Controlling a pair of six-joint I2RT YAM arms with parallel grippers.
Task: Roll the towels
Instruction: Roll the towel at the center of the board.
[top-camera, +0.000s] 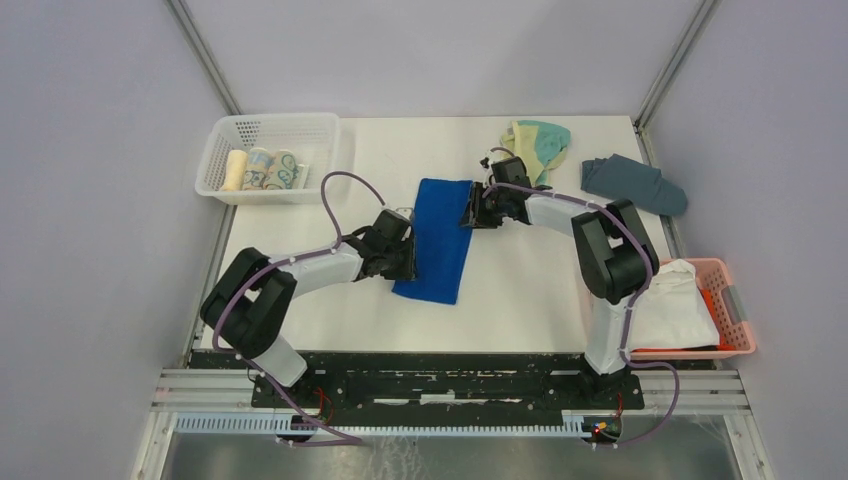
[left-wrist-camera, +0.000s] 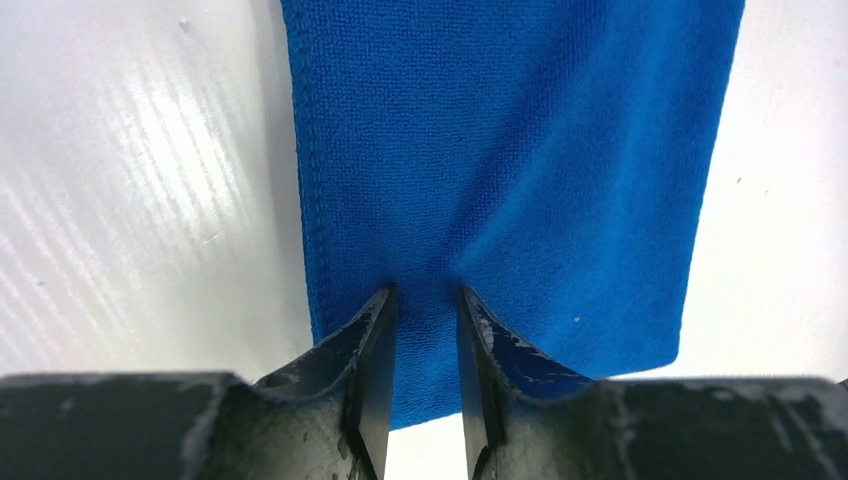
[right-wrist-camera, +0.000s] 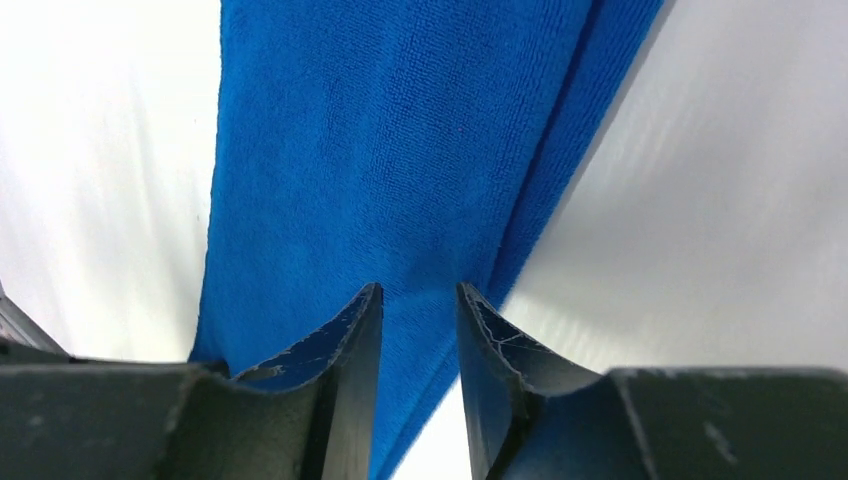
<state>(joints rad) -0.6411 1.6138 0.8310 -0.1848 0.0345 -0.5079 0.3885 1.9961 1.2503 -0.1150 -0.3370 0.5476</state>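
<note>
Just beyond blue towel (top-camera: 440, 250), yellow towel (top-camera: 540, 143).

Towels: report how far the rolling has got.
Done: rolled cloths lie in the white basket. In hand: the blue towel lies flat, folded into a strip, unrolled, with the left tool and right tool at its opposite long edges; grip unclear. Left: roll it, then the crumpled yellow-and-teal towel at the far edge.
</note>
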